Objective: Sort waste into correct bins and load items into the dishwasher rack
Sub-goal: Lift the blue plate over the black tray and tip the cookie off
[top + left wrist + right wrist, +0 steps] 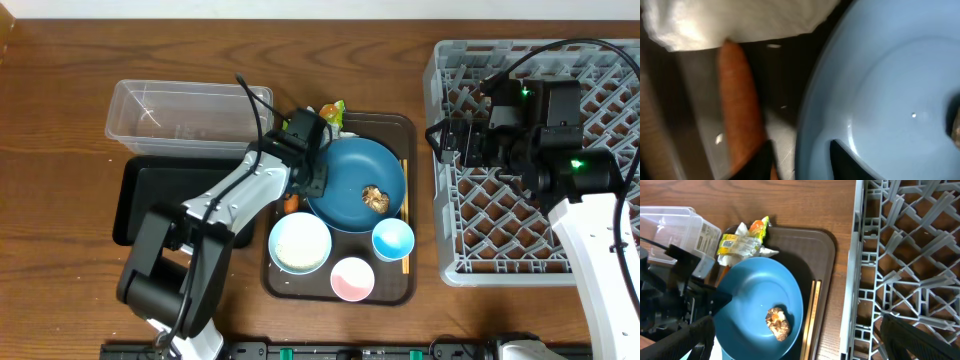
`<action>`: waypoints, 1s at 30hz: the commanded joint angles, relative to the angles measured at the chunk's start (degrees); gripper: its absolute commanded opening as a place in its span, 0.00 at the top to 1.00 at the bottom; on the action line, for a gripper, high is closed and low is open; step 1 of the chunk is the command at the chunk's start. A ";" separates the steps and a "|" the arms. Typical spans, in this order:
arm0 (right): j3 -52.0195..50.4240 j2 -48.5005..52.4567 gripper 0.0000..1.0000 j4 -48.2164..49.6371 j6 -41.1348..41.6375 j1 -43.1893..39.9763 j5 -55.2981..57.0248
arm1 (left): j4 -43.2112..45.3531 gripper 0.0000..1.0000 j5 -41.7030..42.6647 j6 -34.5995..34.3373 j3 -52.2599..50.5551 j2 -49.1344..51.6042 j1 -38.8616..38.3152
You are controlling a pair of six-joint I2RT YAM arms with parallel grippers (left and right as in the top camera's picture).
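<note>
The rack [600,80] takes up the tabletop's right edge, and only a narrow strip of bare wood parts it from the brown tray [380,125] at front centre. The tub [190,118] stands left of that tray, with the black tray [150,190] touching its front side. Open wood runs along the back edge and the left edge.

The brown tray carries the dish [350,170] with the lump [376,198] on it. 3 vessels line its front edge: bowl [300,243], pink cup [352,278] and blue cup [393,238]. The chopsticks [405,215] lie along its right edge. The wrapper [332,110] and tissue [730,20] are at its back-left corner, and the carrot [737,100] lies just left of the dish.

The left gripper [800,160] straddles the dish's left rim with its jaws drawn close. The blurred wrist view leaves it unclear whether they pinch it. The right gripper [450,140] hangs over the rack's left side, spread wide, holding nothing.
</note>
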 commanded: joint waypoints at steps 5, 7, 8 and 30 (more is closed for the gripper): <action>0.83 0.09 0.01 0.31 0.76 -0.85 1.90 | -0.46 0.94 2.58 -0.13 1.64 -1.07 0.20; 0.83 0.09 0.01 0.28 0.79 -0.85 1.90 | -1.22 0.94 2.54 -0.13 2.49 -2.60 0.22; 0.83 0.09 0.01 0.28 0.76 -0.85 1.90 | -1.64 0.94 2.54 -0.13 2.99 -3.54 0.26; 0.83 0.09 0.01 0.35 0.76 -0.85 1.90 | -11.10 0.94 1.88 2.10 5.33 -27.04 17.49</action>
